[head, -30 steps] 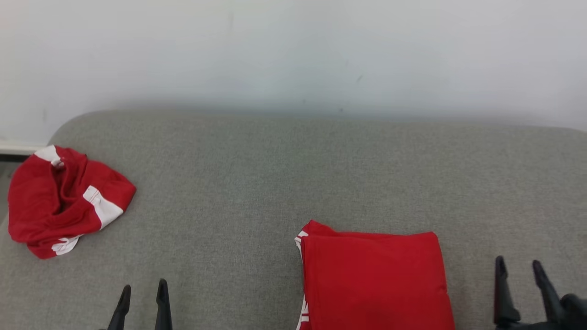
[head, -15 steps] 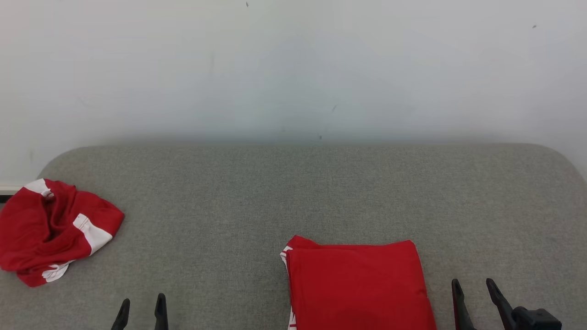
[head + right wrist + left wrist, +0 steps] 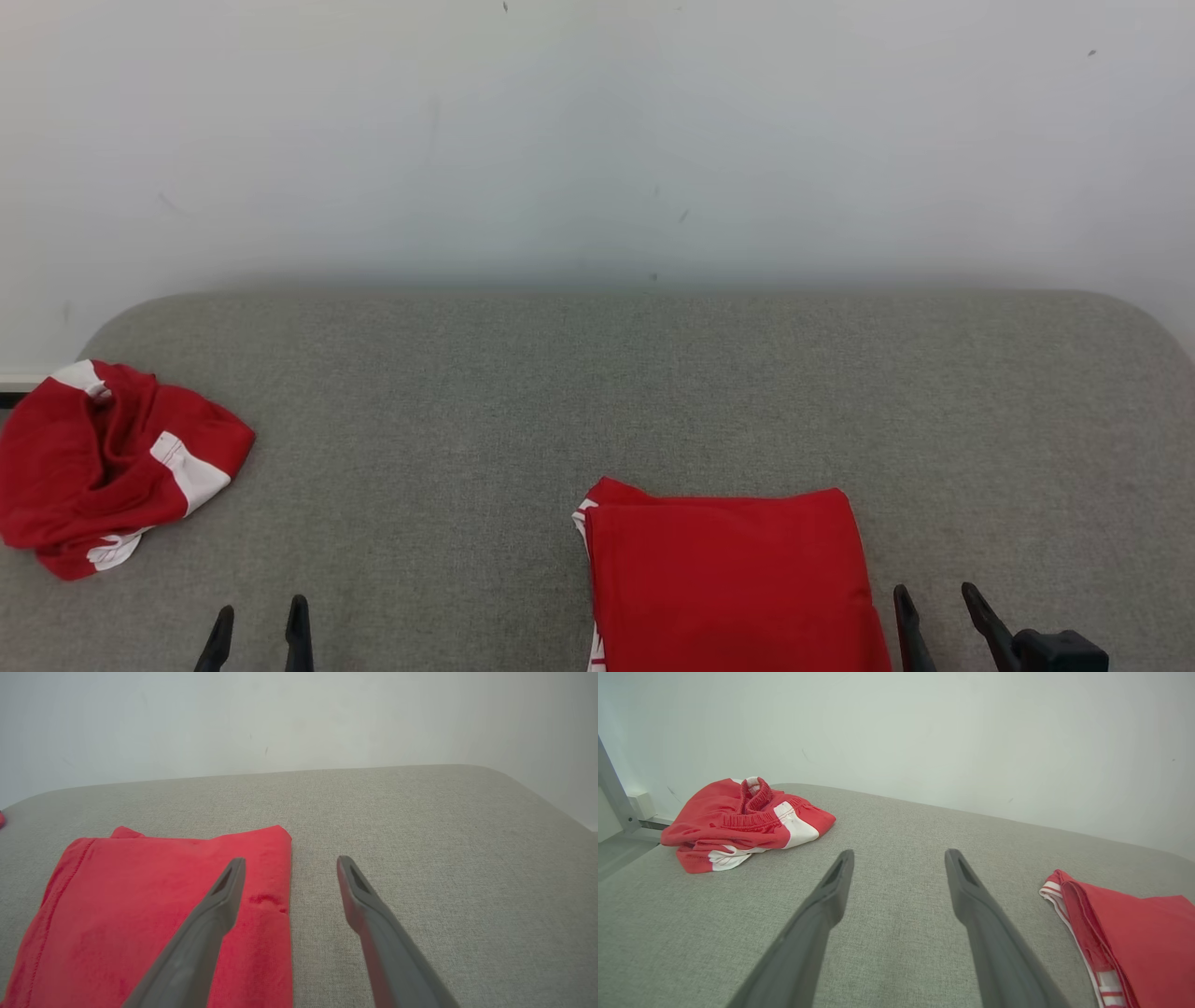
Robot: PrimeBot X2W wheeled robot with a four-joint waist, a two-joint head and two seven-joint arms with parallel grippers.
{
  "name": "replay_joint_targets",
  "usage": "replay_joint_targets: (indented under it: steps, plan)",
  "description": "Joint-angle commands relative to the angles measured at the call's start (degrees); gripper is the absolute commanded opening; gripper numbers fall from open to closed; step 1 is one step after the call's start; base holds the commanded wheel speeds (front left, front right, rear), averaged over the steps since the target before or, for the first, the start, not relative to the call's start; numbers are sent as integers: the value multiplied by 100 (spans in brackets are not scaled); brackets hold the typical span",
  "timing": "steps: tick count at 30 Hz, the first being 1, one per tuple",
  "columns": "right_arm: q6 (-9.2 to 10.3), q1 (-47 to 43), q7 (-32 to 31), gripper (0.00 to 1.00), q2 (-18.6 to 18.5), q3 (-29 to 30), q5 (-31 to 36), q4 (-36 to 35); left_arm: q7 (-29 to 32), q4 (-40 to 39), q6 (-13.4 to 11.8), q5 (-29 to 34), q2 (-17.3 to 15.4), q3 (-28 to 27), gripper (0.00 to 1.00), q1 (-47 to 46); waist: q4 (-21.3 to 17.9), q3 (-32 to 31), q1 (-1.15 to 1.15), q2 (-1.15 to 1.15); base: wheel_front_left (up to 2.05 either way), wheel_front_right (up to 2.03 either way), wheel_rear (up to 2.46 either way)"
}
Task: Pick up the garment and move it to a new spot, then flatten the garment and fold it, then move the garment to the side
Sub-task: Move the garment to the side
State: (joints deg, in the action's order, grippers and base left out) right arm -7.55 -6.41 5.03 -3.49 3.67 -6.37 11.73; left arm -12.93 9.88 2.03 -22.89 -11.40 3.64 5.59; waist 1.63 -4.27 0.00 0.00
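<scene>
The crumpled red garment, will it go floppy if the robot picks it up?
Probably floppy: the crumpled red garment slumps in soft folds on the grey cushion. Likely light, being thin cloth. Pushed, it would probably bunch, not roll.

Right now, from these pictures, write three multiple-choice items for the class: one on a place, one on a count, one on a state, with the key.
1. Where does the crumpled garment lie on the grey cushion?
A. far left
B. centre
C. far right

2. How many red garments are there?
A. one
B. two
C. three

3. How does the right end effector stand?
A. shut on cloth
B. open, holding nothing
C. shut, empty

Key:
1 A, it lies at the head view's left edge.
2 B, the crumpled one plus the folded garment.
3 B, its fingers stand apart, gripping nothing.
</scene>
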Motion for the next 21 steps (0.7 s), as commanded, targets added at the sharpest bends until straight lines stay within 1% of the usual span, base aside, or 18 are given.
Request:
replay_joint_targets:
  steps: [1, 6, 9, 11, 13, 15, 17, 20, 21]
  plan:
    - [10, 28, -9, 100, 4, 19, 28, -27, 14, -29, -19, -12, -40, -14, 100, -25, -5, 18, 0, 0, 0, 0, 0]
    - [10, 58, -134, 100, 23, -5, -112, -45, 27, -46, -55, -23, -32, 8, 100, 33, -12, 44, 0, 0, 0, 0, 0]
    - [10, 130, -482, 100, 19, -89, -182, -101, 35, -52, -77, -35, -19, 28, 100, 49, -4, 62, 0, 0, 0, 0, 0]
    - [10, 195, -990, 100, -12, -40, -267, -126, 36, -61, -86, -38, -26, 36, 100, 73, -4, 75, 0, 0, 0, 0, 0]
    - [9, 248, -1892, 100, -15, -146, -328, -116, 58, -71, -106, -53, -38, 33, 100, 116, -14, 85, 0, 0, 0, 0, 0]
    - [9, 435, -2742, 100, -17, -166, -471, -275, 72, -102, -123, -63, -56, 30, 100, 151, -24, 96, 0, 0, 0, 0, 0]
    - [10, 632, -3422, 100, -44, -33, -511, -416, 92, -144, -134, -73, -77, 34, 100, 154, -21, 114, 0, 0, 0, 0, 0]
    - [10, 833, -4225, 100, -30, 135, -269, -430, 138, -200, -133, -63, -88, 66, 100, 120, 44, 160, 0, 0, 0, 0, 0]
    - [10, 833, -4225, 100, -30, 135, -269, -430, 138, -200, -133, -63, -88, 66, 100, 120, 44, 160, 0, 0, 0, 0, 0]
